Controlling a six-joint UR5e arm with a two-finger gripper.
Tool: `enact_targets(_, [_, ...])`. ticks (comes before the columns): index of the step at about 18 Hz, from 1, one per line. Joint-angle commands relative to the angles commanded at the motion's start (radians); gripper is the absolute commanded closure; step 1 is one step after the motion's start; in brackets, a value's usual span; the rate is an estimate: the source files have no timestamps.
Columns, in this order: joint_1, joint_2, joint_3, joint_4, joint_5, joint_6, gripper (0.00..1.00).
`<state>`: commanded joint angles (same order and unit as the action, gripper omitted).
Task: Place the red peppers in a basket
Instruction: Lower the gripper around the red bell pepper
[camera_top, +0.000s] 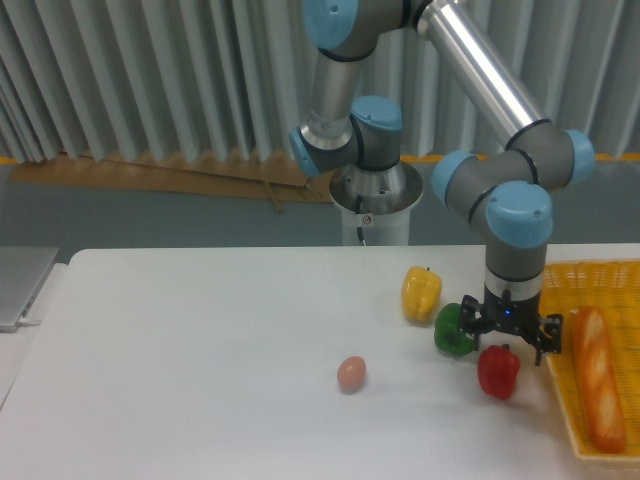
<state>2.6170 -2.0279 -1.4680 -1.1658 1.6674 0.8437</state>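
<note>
Nearest, red pepper (498, 370) upright on desk (200, 360), just left of basket (560, 400) holding a bread loaf (598, 380). Gripper (510, 332) hovers directly behind, fingers spread. Green pepper (452, 330), then yellow pepper (421, 293), farther left.

No text, label, brand, number or sign can be read anywhere in the camera view.
</note>
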Motion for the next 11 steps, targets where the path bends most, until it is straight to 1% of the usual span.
enact_targets(11, [-0.003, -0.015, -0.011, 0.002, -0.002, 0.000, 0.00])
